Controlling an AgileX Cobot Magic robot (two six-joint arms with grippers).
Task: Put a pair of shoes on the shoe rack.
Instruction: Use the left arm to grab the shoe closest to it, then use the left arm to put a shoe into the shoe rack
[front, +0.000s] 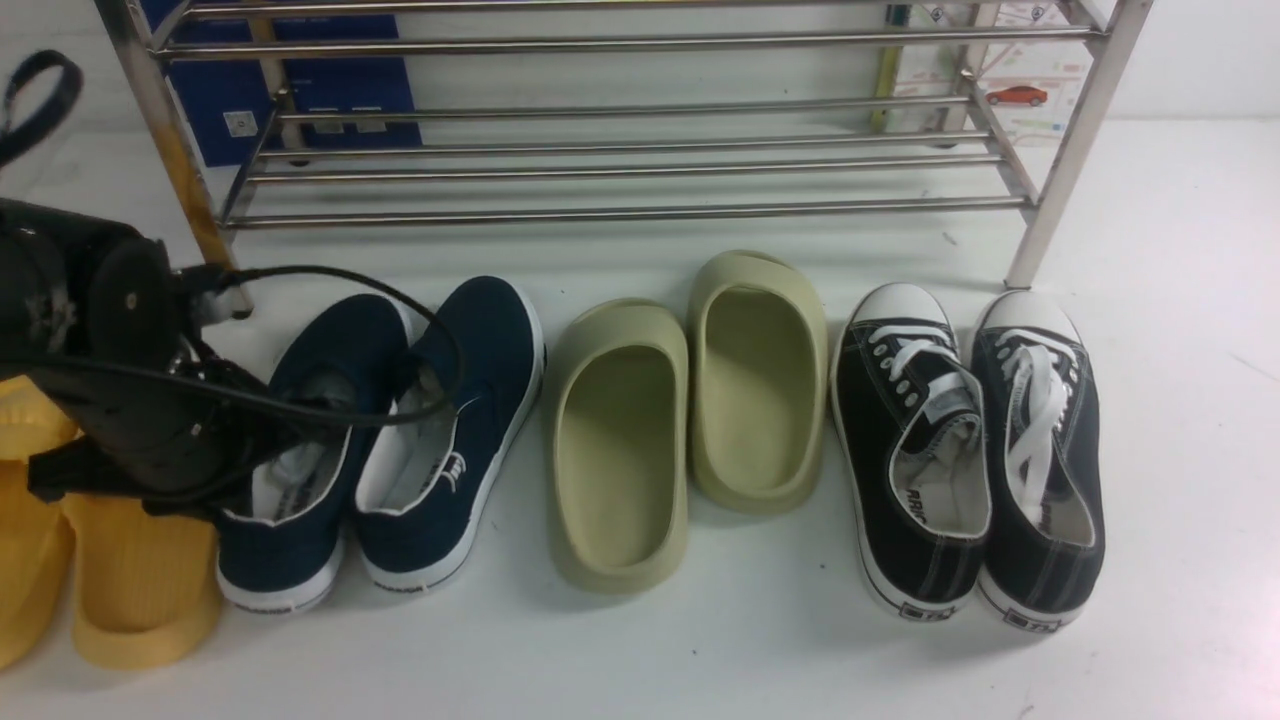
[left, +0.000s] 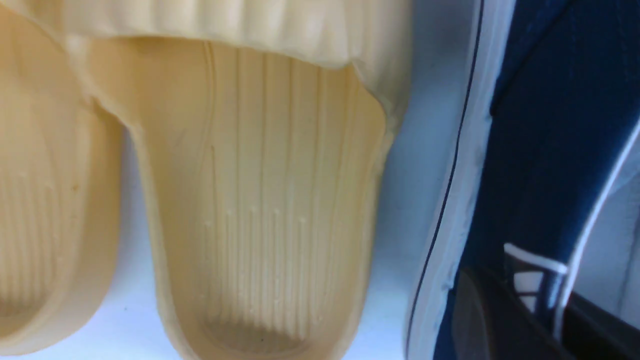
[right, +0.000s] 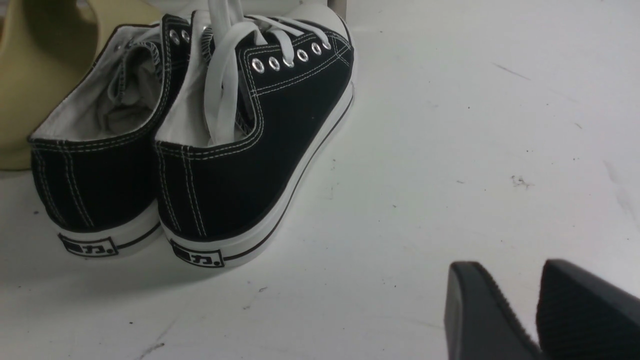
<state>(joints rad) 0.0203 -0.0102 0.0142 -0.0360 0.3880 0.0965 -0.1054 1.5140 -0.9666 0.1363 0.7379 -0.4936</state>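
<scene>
1. Front view: two navy slip-on sneakers stand side by side on the white surface (front: 760, 630), toes toward the shoe rack (front: 620, 215), both in front of it and neither on its bars; the left navy sneaker (front: 280, 565) has the left gripper (front: 305, 430) over its opening, with a dark cable (front: 300, 405) looping across, while the right navy sneaker (front: 490, 350) lies just beside it
2. Front view, along the row: yellow clogs (front: 145, 600) sit at the far left, partly under the arm; olive-green clogs (front: 620, 575) come next after the navy pair, then black lace-up sneakers (front: 1035, 560) with white toe caps at the right; behind the rack are a dark blue panel (front: 350, 85) at left and a printed sheet (front: 1030, 85) with a red car at right
3. Left wrist view: the fingers (left: 480, 305) are closed on the rim of the left navy sneaker's opening, pinching the cloth by its white edging; the shoe's white sole faces the yellow clogs, apart from them
4. Right wrist view: the right gripper (right: 505, 267) has its fingers parted over the bare white surface, nothing between them, well apart from the black lace-up sneakers; part of an olive-green clog shows beyond those, and neither navy sneaker is visible
</scene>
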